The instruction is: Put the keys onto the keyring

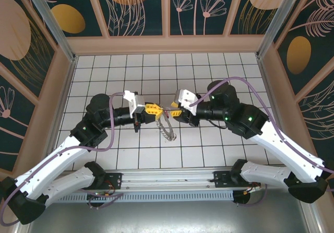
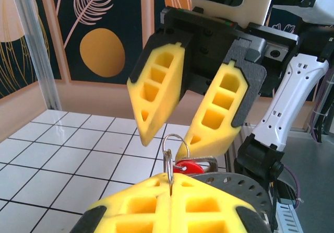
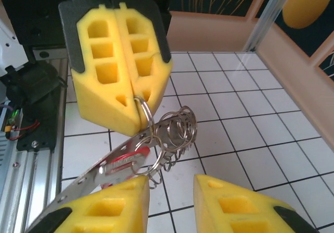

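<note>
My left gripper point(image 2: 170, 179) is shut on a thin silver loop of the keyring point(image 2: 245, 185), pinching it edge-on between the yellow tips. The keyring point(image 3: 180, 124) point(image 1: 168, 129) is a flat perforated metal band fringed with several small split rings, and it hangs below both grippers. The key with its red tag point(image 3: 121, 161) lies against the band, just above my right gripper's left finger point(image 3: 112, 204). A small loop overlaps the key's head; whether it is threaded I cannot tell. My right gripper point(image 3: 169, 191) is open, facing the left gripper point(image 3: 136, 113) closely. The red tag point(image 2: 189, 166) sits behind the pinched loop.
Both arms meet above the middle of the white tiled floor point(image 1: 219, 76). Patterned walls point(image 1: 141, 8) enclose the back and sides. A metal rail point(image 1: 172, 183) runs along the near edge between the arm bases.
</note>
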Robot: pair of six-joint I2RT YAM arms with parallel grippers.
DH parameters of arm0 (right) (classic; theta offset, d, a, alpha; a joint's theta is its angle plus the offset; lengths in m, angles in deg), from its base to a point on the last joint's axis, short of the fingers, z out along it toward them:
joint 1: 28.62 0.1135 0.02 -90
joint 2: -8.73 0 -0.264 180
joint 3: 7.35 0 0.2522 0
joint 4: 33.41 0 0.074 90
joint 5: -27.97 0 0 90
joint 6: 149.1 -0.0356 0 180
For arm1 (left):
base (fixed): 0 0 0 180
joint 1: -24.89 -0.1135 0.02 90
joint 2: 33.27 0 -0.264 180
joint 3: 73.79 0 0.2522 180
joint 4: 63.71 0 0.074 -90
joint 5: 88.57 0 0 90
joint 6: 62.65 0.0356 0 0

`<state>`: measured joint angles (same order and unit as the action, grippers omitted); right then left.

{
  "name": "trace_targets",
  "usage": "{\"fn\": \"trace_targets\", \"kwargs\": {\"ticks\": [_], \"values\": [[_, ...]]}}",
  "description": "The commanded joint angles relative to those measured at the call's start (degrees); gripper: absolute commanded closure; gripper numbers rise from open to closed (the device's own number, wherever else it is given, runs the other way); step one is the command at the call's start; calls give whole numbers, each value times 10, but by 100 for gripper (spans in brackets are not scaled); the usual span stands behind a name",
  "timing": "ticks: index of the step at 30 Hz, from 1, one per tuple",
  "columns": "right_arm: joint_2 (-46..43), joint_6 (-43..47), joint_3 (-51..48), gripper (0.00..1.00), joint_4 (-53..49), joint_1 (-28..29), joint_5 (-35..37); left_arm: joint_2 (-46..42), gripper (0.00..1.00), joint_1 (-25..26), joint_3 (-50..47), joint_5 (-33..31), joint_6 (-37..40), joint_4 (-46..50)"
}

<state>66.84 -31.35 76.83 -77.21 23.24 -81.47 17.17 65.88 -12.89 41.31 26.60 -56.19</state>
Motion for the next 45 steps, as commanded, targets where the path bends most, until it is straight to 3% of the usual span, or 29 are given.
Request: {"fn": "trace_targets", "kwargs": {"ticks": [1,11,24,35,40,45], "values": [[-16,-16,-5,68,37,4,12,-5,100,3,2,14,-4,-33],[-2,-29,-11,64,58,3,-54,-6,100,3,2,16,4,-25],[-25,-65,-9,63,91,-15,-59,-6,100,3,1,1,18,-13],[11,-83,-10,63,83,-25,-98,-12,100,3,2,-3,19,-8],[22,-85,-9,64,60,-28,-117,-11,100,2,2,-7,20,-10],[22,-92,-11,72,49,-33,-123,-6,100,3,7,-8,23,-9]]}}
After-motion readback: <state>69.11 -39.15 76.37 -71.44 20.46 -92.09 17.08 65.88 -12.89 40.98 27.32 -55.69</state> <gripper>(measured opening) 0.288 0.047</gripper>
